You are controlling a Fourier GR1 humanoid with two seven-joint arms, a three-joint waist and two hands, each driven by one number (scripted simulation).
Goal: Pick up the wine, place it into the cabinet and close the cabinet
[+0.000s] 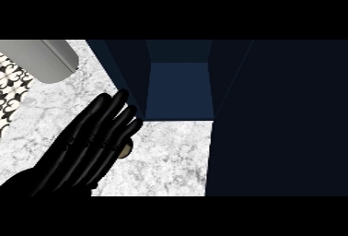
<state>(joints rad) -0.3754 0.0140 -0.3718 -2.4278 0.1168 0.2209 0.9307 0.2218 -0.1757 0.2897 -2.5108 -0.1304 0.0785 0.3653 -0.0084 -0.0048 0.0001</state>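
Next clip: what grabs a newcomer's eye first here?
The black left hand fills the lower left, fingers straight, over the marble counter. Right of it, the dark blue cabinet shows an open compartment at top centre. A grey rounded object sits top left.

We see the left hand (92, 140) over the marble counter (170, 156), fingers straight and pointing toward the open cabinet (180, 87). A small tan bit (125, 150) shows just beside the fingers; it may be the wine, but we cannot tell. A dark panel (279, 115) fills the right. A grey block (48, 57) sits upper left, and a black-and-white patch (10, 92) at the left edge.
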